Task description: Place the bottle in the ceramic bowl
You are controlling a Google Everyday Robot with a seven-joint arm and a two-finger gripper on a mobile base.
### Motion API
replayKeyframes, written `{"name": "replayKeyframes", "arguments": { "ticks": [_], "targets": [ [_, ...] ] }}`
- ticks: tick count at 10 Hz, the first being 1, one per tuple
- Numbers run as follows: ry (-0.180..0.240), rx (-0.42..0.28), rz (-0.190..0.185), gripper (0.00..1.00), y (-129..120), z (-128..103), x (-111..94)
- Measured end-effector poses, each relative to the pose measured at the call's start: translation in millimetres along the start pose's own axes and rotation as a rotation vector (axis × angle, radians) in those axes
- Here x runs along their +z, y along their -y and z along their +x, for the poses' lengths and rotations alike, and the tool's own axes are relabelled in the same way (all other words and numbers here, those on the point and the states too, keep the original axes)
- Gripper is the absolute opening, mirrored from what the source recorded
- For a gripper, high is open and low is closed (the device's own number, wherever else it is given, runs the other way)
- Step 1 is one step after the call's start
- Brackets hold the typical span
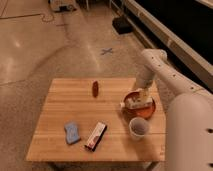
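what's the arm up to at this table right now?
The robot's single arm reaches over the right side of the wooden table, with its pincer just above the ceramic bowl. The bottle lies across the bowl's left rim, partly inside. A white cup stands in front of the bowl. A blue sponge, a flat black-and-white box and a small reddish-brown object sit apart, untouched.

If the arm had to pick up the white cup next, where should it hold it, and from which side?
Probably the rim of the white cup, taken from above. It stands upright with its mouth open near the table's front edge, so one finger could go inside the wall. Approaching from above avoids the orange bowl right behind, where the gripper is with the bottle.
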Motion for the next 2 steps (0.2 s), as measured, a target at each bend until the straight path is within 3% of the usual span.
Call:
{"name": "replayKeyframes", "arguments": {
  "ticks": [2],
  "targets": [
    [-0.002,-0.009,0.01,0.73,5.4,-4.3,5.5]
  ]
}}
